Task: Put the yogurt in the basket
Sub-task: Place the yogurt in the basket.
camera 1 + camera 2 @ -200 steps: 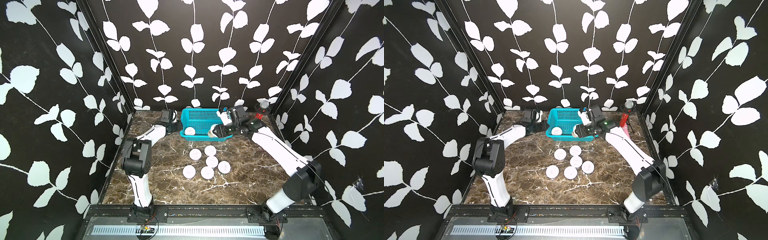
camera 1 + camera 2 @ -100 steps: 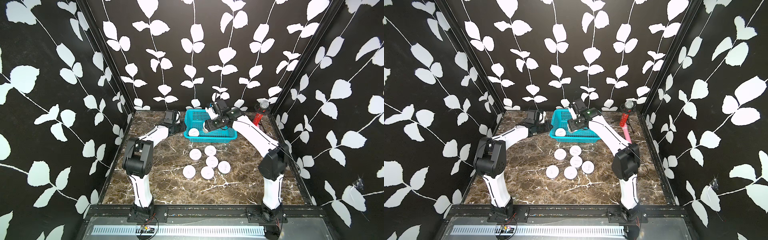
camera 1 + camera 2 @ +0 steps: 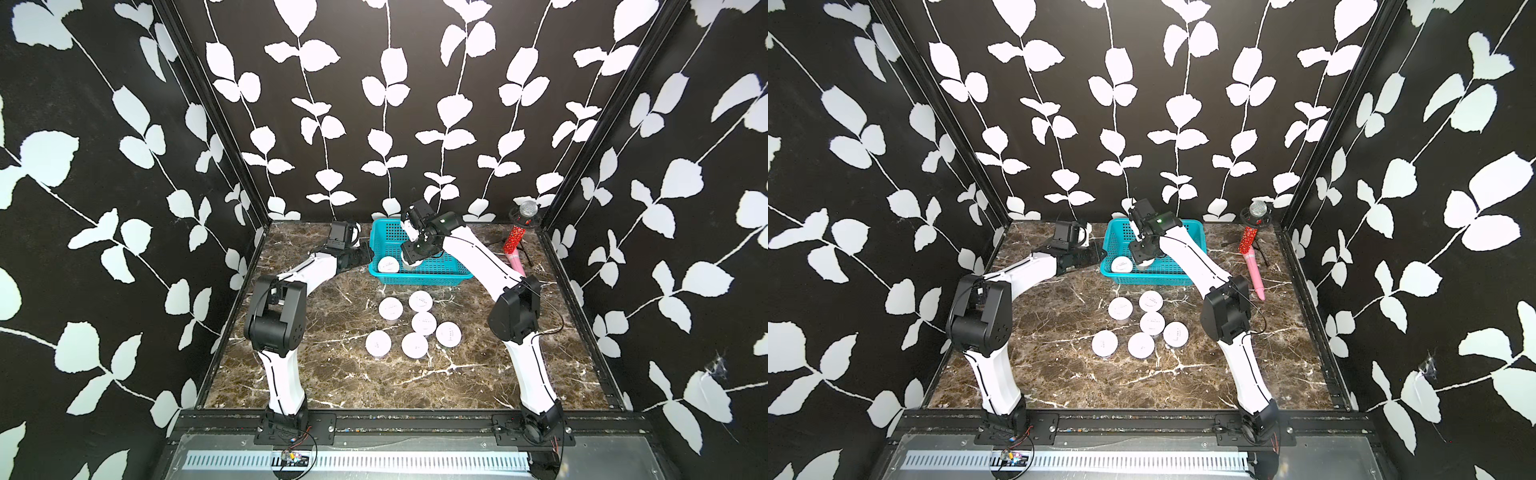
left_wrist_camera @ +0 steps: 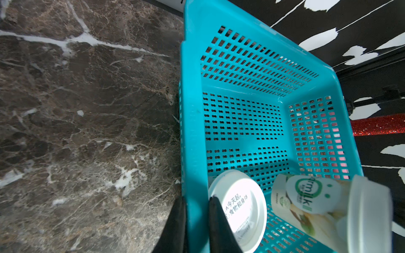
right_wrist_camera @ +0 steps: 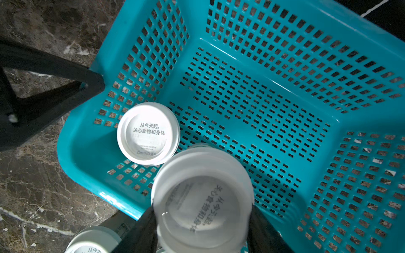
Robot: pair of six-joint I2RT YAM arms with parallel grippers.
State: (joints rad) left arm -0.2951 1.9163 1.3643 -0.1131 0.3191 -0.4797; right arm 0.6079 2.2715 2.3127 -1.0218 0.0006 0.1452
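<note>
The left arm lies low at far left, left gripper [image 4: 197, 204] pinching the basket [image 3: 419, 277] by its left wall, while the right arm arches over, right gripper [image 5: 202, 221] pointing down, clasping a yogurt cup [image 5: 201, 197] above the basket's near side beside another cup [image 5: 148, 133] in its near-left corner, with six more cups [image 3: 424, 323] on the table [image 3: 332, 374] nearer.

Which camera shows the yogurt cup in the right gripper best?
The left wrist view: the held yogurt cup shows its printed side and lid edge. The right wrist view gives only its blurred lid between the jaws. In both top views the right arm hides nearly all of it.
</note>
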